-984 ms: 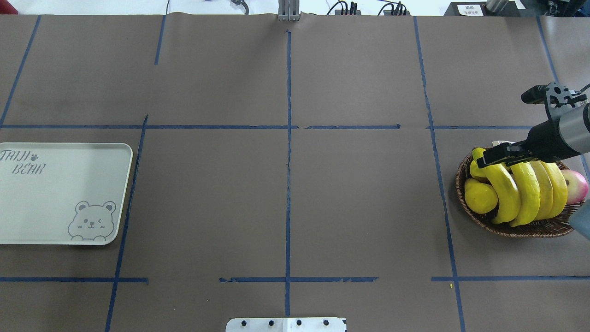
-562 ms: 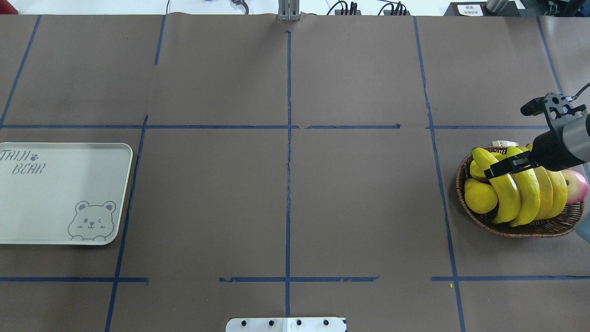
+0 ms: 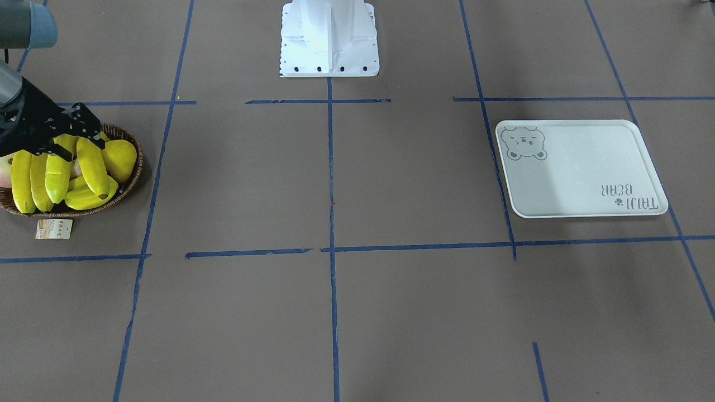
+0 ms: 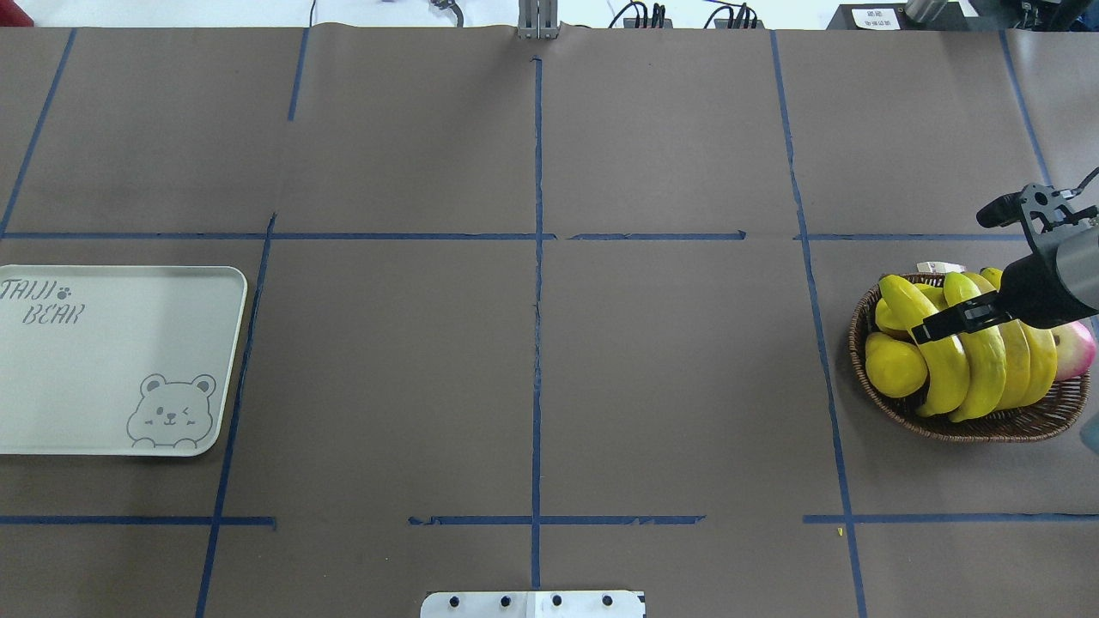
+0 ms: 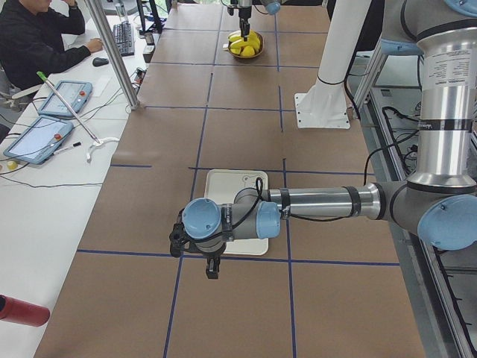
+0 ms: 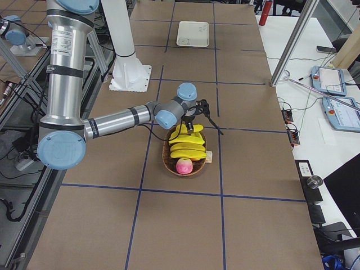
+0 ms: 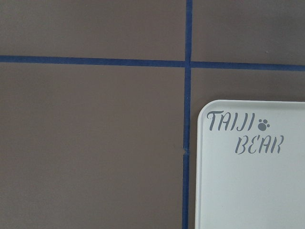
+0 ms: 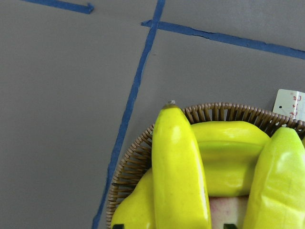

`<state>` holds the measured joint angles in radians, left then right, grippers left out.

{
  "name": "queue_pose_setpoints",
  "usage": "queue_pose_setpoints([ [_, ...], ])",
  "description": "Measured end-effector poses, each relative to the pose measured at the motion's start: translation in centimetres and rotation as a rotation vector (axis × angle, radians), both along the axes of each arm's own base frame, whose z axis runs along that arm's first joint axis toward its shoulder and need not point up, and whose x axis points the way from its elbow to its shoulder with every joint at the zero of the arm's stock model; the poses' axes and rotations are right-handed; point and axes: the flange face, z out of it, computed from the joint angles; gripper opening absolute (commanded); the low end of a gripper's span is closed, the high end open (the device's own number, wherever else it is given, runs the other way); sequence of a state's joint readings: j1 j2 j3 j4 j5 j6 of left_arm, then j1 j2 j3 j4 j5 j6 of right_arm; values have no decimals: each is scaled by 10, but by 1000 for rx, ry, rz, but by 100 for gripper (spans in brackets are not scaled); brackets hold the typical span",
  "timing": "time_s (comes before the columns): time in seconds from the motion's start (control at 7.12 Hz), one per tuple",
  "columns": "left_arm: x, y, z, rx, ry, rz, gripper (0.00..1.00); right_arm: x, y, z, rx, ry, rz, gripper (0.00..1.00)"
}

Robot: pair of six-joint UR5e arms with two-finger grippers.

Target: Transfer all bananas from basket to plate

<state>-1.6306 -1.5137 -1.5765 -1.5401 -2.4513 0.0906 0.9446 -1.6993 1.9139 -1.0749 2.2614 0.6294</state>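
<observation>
Wide-parted right jaws astride the banana (image 4: 940,369) nearest the desk's middle, a fingertip (image 4: 940,324) down each flank, no squeeze visible. About five bananas (image 4: 987,360), most side by side, in the basket (image 4: 970,427) at the right end of the desk (image 4: 532,343), with a plump yellow fruit (image 4: 893,365) and a pink apple (image 4: 1077,343). Small paper tag (image 3: 53,228) just outside the rim. White plate (image 4: 103,369) well apart at the left end. Left jaws hanging near the plate's lettered corner; parted or closed, cannot tell.
</observation>
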Motion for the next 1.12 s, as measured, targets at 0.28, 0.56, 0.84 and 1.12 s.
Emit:
queue_pose_setpoints([
  [0.28, 0, 0, 0, -1, 0, -1, 100, -7, 4, 4, -9, 8, -17, 74],
  [0.56, 0, 0, 0, -2, 0, -2, 100, -12, 6, 8, -17, 14, -28, 72],
  [0.84, 0, 0, 0, -2, 0, -2, 100, -13, 6, 12, -23, 19, -30, 46],
  [1.12, 0, 0, 0, -3, 0, -3, 100, -13, 6, 13, -24, 19, -32, 19],
])
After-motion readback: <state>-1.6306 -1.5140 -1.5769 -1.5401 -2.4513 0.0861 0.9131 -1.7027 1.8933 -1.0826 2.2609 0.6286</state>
